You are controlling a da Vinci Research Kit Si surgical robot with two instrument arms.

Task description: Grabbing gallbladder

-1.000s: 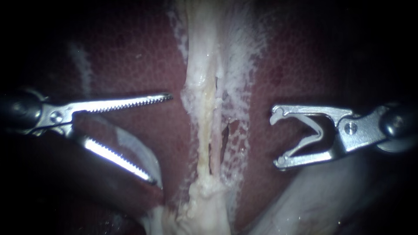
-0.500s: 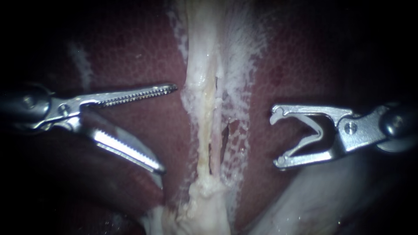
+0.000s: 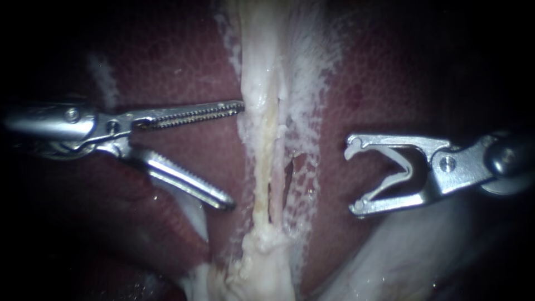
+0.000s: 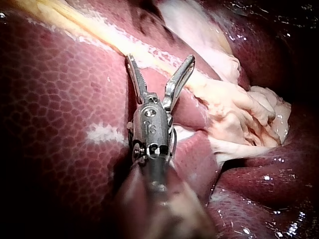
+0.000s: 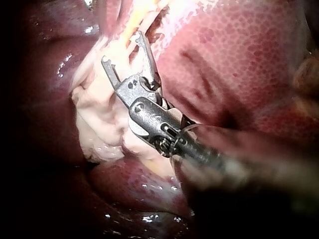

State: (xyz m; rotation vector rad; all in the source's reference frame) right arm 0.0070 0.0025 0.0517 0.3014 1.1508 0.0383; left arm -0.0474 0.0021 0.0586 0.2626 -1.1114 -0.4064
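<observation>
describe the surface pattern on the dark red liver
Fine pale honeycomb mesh over the dark red liver; clearest in the left wrist view.

No bench shows; the liver is the bed that carries everything, dark red and finely mottled, and it fills all three views. Directly on it lies a pale band of tissue, which runs down the middle of the endoscope view and narrows to a yellowish strand with a dark slit just beside it. A white lacy film spreads over the liver along the band's right side. Lower down the strand meets a lumpy white mass. Well apart to the left, a small whitish patch marks the liver's surface.
</observation>
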